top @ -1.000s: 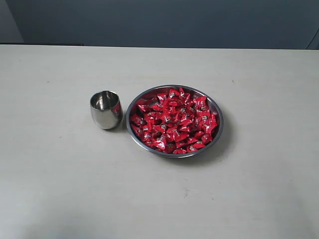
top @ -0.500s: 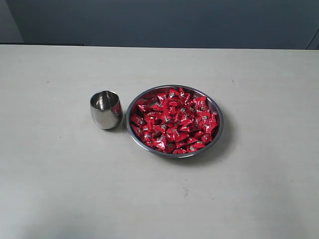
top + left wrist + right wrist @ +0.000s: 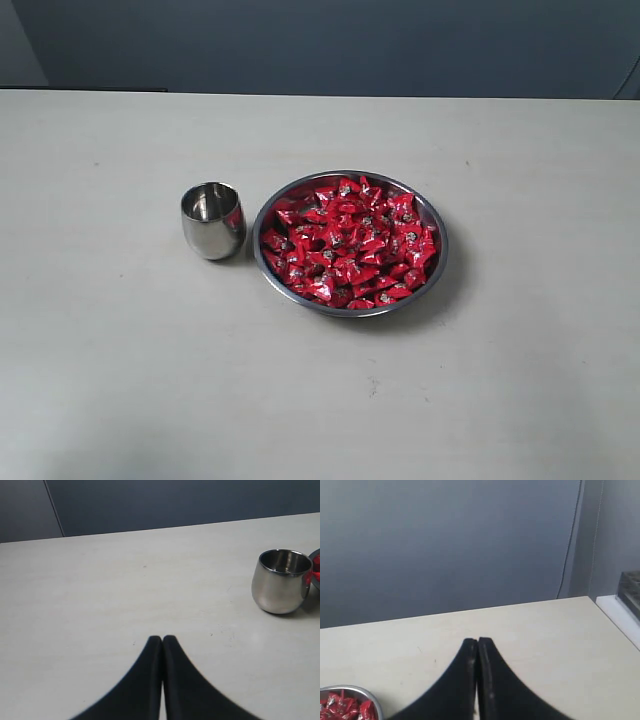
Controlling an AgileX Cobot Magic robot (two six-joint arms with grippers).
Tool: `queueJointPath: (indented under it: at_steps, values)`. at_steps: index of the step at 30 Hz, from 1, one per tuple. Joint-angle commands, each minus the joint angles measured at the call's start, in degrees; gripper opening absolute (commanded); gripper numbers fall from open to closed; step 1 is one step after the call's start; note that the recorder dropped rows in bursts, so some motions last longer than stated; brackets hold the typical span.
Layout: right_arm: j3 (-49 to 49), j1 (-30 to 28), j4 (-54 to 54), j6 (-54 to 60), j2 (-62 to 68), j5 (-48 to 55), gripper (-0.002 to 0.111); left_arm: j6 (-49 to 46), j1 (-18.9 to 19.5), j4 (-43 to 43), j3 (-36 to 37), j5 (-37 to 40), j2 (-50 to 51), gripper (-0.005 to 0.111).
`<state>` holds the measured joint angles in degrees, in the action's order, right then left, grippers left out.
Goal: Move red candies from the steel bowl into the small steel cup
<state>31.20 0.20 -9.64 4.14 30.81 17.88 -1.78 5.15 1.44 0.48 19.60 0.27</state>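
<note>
The steel bowl (image 3: 433, 224) sits at the table's middle, heaped with red candies (image 3: 350, 243). Just to its left stands the small steel cup (image 3: 212, 220), upright and empty as far as I can see. No arm shows in the exterior view. In the left wrist view my left gripper (image 3: 162, 638) is shut with nothing in it, over bare table, well apart from the cup (image 3: 281, 581). My right gripper (image 3: 477, 641) is shut too, empty, with the bowl's rim (image 3: 372, 698) and a few red candies (image 3: 345, 707) off to one side.
The pale table (image 3: 120, 370) ends at a dark blue wall (image 3: 330, 45) behind. In the right wrist view the table's side edge (image 3: 615, 617) runs near a dark object (image 3: 632, 587) beyond it.
</note>
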Motion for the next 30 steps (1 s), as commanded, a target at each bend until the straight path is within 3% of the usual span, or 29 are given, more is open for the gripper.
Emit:
queueJointPath:
  at_steps: [1,4,10,19,24,30]
  values:
    - [0.4,-0.1,-4.0,0.1,0.2,-0.4,0.000,0.1,-0.2,0.1,-0.5,-0.3,-0.3,0.000]
    - [0.4,-0.1,-12.4,0.1,0.9,0.4,0.000,0.1,-0.2,0.1,-0.5,-0.3,-0.3,0.000]
    - [0.5,-0.1,-18.8,4.9,7.4,5.2,0.000,0.1,-0.2,0.1,-0.5,-0.3,-0.3,0.000]
    - [0.5,-0.1,-45.6,42.5,24.3,19.0,0.002,0.1,-0.2,0.1,-0.5,-0.3,-0.3,0.000]
    - [0.9,-0.1,-52.1,52.5,32.4,24.0,0.018,0.1,-0.2,0.1,-0.5,-0.3,-0.3,0.000]
    - [5.7,-0.1,-52.3,53.9,40.3,28.8,0.038,0.1,-0.2,0.1,-0.5,-0.3,-0.3,0.000]
